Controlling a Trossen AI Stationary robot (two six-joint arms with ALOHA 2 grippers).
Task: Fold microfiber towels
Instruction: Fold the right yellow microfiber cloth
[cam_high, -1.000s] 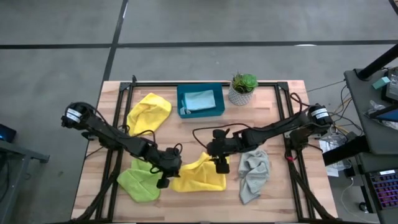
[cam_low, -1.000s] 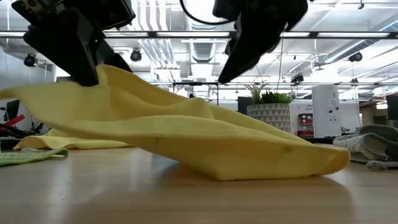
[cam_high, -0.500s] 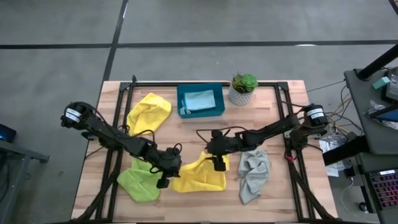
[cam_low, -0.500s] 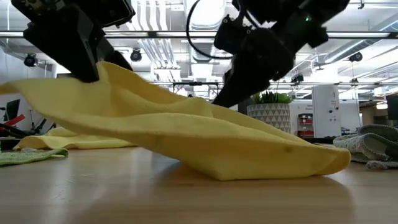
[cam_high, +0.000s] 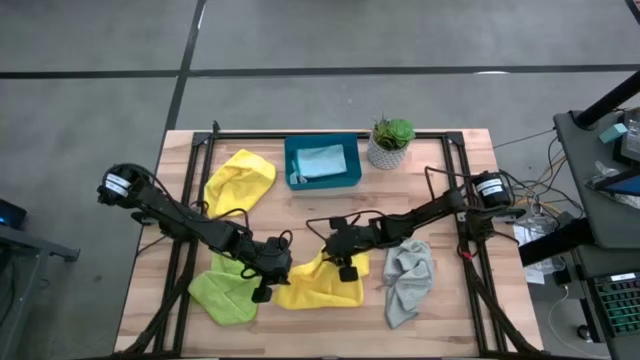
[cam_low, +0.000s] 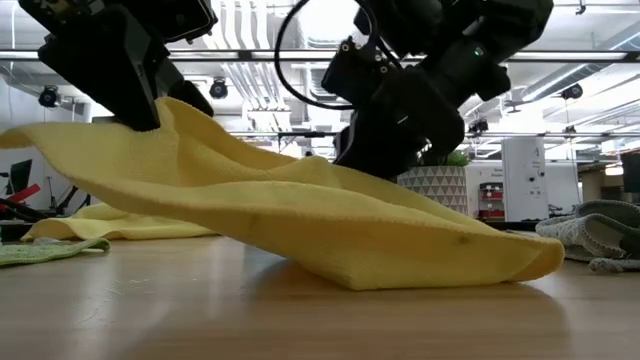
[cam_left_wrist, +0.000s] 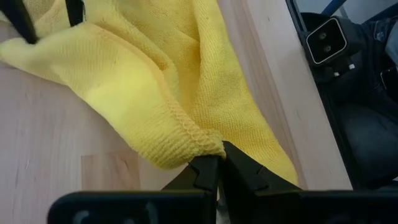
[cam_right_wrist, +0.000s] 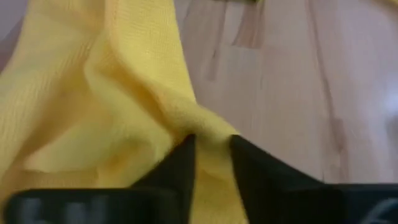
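Sagging, soft knit-edged yellow towel (cam_low: 330, 225)

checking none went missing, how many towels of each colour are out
yellow towels: 2
lime green towel: 1
grey towel: 1
light blue towel: 1, in the teal tray
total: 5

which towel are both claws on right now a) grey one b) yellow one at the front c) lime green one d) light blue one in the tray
b: the left claw pinches an edge of the front yellow towel, and the right claw closes over a fold of it.
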